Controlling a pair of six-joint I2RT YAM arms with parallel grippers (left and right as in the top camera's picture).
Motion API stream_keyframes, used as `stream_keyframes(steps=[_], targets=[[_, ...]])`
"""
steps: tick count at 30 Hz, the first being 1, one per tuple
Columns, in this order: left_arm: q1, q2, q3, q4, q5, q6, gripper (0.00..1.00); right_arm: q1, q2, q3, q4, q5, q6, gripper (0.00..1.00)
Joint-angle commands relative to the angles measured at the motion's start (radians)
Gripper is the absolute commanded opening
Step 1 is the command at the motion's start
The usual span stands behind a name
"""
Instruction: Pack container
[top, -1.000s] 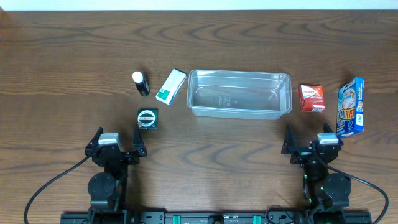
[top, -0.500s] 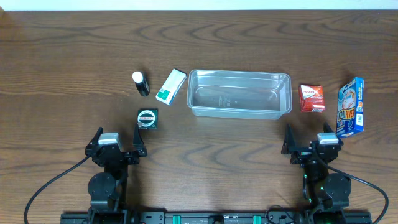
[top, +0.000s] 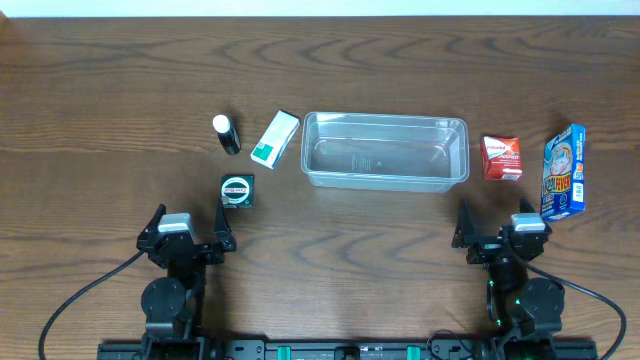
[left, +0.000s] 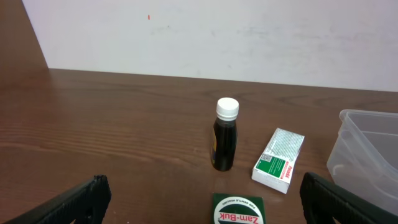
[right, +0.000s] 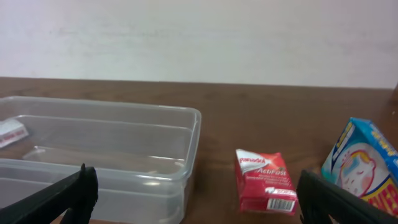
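Dark wood-grain desk (top: 120, 80), seen from overhead. At centre lies the container (top: 385, 150), long side across the frame, with nothing inside. To its left: a white-and-green box (top: 274, 138) just beside the corner, a dark bottle (top: 226, 133) with a white cap, and nearer the arms a green Zam-Buk box (top: 237, 190). To its right: a red box (top: 501, 158), then a blue box (top: 563, 172). Left hand (top: 191, 212) and right hand (top: 503, 215) sit at the near edge, fingers spread wide, holding nothing.

Left wrist view, pale wall (left: 199, 31) behind. Left hand (left: 205, 183) has both fingers far apart at the lower corners. The bottle (left: 225, 140) stands upright; the white-and-green box (left: 279, 160) lies to its right, the Zam-Buk box (left: 236, 210) in front, and one end of the container (left: 367, 149) shows at the right edge.

Right wrist view. Right hand (right: 196, 177) is likewise spread and empty. The container (right: 124, 112) fills the left half; the red box (right: 264, 180) lies near its end, the blue box (right: 364, 162) farther right.
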Motion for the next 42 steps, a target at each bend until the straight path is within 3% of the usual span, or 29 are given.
stream_keyframes(steps=[1,7,13,21,25,33,42], targets=[[0.007,-0.005,-0.034,-0.014,-0.005,0.010,0.98,-0.012,0.003,0.096,-0.061,0.003,0.040,0.99],[0.007,-0.005,-0.034,-0.014,-0.005,0.009,0.98,-0.013,0.165,0.442,-0.291,0.075,0.034,0.99],[0.007,-0.005,-0.034,-0.014,-0.005,0.009,0.98,-0.012,0.485,0.867,-0.479,0.014,-0.030,0.98],[0.007,-0.005,-0.034,-0.014,-0.005,0.010,0.98,-0.087,0.934,1.359,-0.929,0.064,-0.148,0.99],[0.007,-0.005,-0.034,-0.014,-0.005,0.010,0.98,-0.179,1.118,1.456,-1.011,0.028,-0.147,0.99],[0.007,-0.005,-0.034,-0.014,-0.005,0.009,0.98,-0.332,1.359,1.466,-1.017,0.061,-0.159,0.99],[0.007,-0.005,-0.034,-0.014,-0.005,0.009,0.98,-0.426,1.491,1.466,-0.888,0.101,-0.155,0.99]])
